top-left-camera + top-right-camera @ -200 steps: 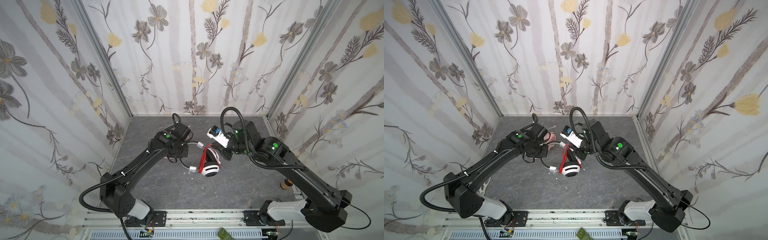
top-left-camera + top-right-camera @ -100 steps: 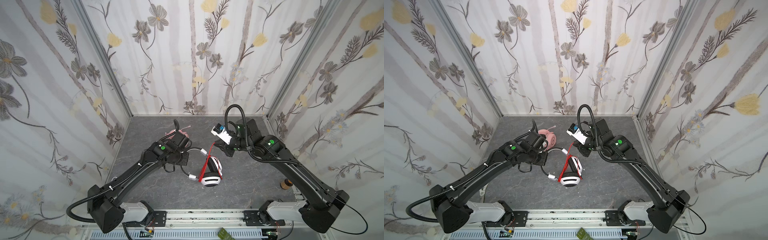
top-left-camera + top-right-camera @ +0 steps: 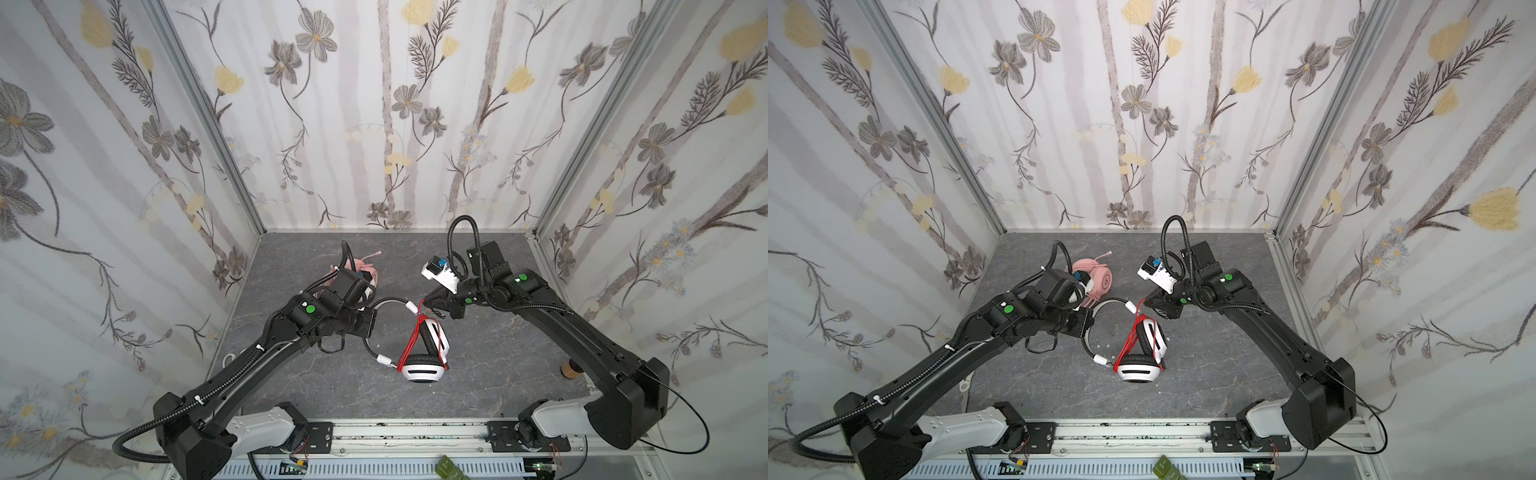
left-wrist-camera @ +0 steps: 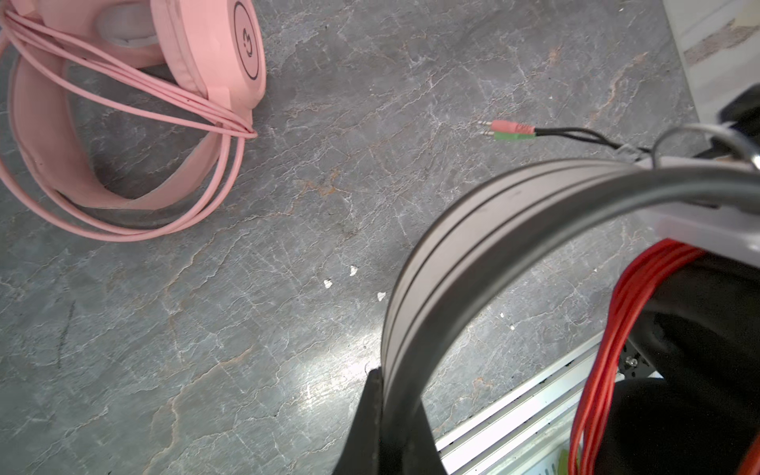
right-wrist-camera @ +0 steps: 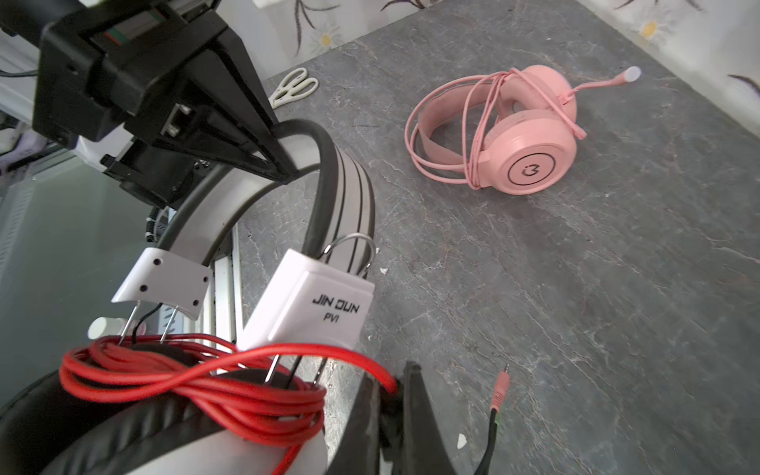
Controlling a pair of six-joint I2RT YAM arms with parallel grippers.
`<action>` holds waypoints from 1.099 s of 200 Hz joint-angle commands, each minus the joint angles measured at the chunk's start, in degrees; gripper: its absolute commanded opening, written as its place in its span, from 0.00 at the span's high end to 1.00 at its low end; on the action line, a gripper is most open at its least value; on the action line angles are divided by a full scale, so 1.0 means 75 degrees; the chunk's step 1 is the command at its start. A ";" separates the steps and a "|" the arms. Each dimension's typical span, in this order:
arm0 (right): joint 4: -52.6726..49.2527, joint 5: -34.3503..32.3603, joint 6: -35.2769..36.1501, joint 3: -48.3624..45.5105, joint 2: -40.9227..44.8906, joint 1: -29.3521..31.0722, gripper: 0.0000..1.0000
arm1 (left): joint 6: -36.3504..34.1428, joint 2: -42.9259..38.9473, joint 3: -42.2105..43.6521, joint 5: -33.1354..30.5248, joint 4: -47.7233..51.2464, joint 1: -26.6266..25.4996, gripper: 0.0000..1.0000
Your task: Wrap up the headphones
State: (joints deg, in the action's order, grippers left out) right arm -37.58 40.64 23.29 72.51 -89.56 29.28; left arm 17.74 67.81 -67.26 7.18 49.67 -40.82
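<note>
The white-and-black headphones (image 3: 424,368) (image 3: 1139,370) hang above the grey floor mid-scene, with the red cable (image 5: 230,382) looped several times around the earcups. My left gripper (image 3: 371,324) (image 4: 384,382) is shut on the headband (image 4: 473,246) (image 5: 345,193). My right gripper (image 3: 426,300) (image 5: 397,378) is shut on a strand of the red cable just above the earcups. The cable's pink and green plugs (image 4: 510,130) hang loose by my right gripper. The pink headphones (image 3: 1096,278) (image 5: 522,135) lie behind my left wrist, their pink cable wound round them.
White-handled scissors (image 5: 294,84) lie by the left wall, under my left arm. A small brown cylinder (image 3: 570,369) stands at the floor's right front edge. An aluminium rail (image 3: 415,432) runs along the front. Flowered walls close in three sides.
My left arm has drawn back toward the front left with the headband, uncovering the pink headphones. The white earcups have moved toward the front. My right gripper has come down with the red cable.
</note>
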 commanded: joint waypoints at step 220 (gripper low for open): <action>0.0662 -0.0355 -0.0295 -0.1156 0.0621 -0.0986 0.72 | 0.0073 0.0203 -0.0217 0.0308 -0.0435 -0.0007 1.00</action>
State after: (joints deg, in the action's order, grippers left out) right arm -37.10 40.07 22.63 64.47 -85.84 22.24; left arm 18.20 69.54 -68.10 7.51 48.25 -40.82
